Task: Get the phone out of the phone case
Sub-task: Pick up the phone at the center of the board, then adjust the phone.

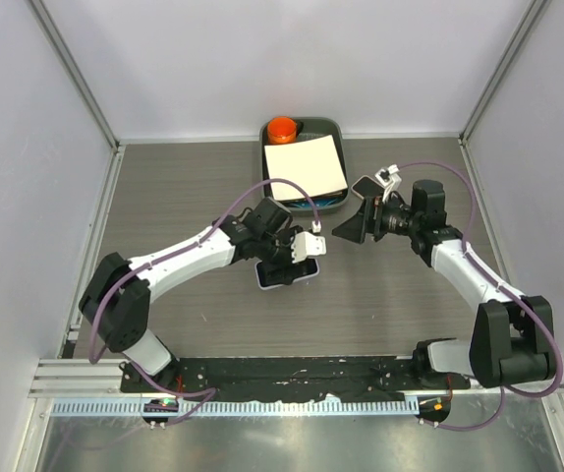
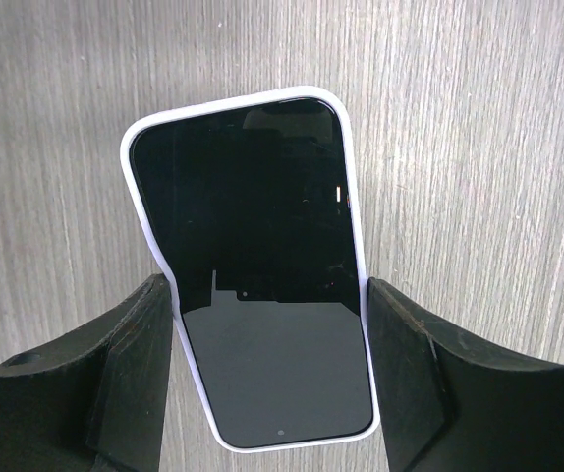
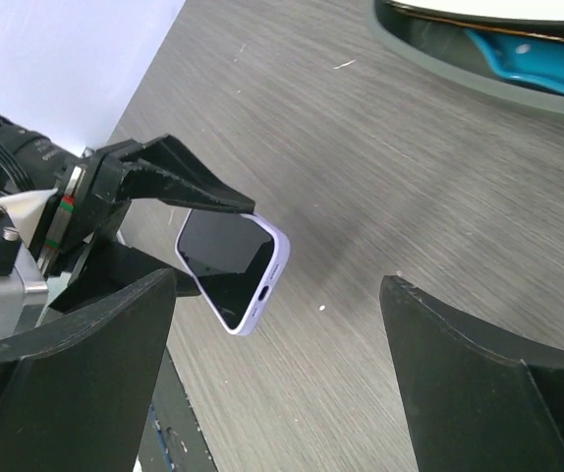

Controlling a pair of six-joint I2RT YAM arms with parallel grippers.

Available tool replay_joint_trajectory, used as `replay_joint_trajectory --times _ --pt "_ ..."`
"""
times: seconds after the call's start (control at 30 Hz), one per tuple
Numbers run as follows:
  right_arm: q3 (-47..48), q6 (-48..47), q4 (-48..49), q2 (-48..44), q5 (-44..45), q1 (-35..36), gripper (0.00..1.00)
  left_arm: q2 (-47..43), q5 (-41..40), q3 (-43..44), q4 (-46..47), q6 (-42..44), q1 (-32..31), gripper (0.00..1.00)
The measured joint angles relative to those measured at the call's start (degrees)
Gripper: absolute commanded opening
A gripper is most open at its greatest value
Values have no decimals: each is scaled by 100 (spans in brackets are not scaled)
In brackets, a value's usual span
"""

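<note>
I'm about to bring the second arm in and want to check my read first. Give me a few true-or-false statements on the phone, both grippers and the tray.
1. The phone sits inside its case. True.
2. The right gripper grips the phone. False: it is open, holds nothing and is apart from the phone.
3. The left gripper clamps the cased phone by its two long sides. True.
4. The phone's screen faces the table. False: the dark screen faces up, toward the left wrist camera.
5. The tray is empty. False: a white sheet and an orange object lie in it.
</note>
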Motion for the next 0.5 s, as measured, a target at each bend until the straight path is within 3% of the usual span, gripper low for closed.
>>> replay_joint_trajectory --times 0.5 --pt "0 -63 9 452 -199 553 86 -361 -4 15 103 -133 -33 0"
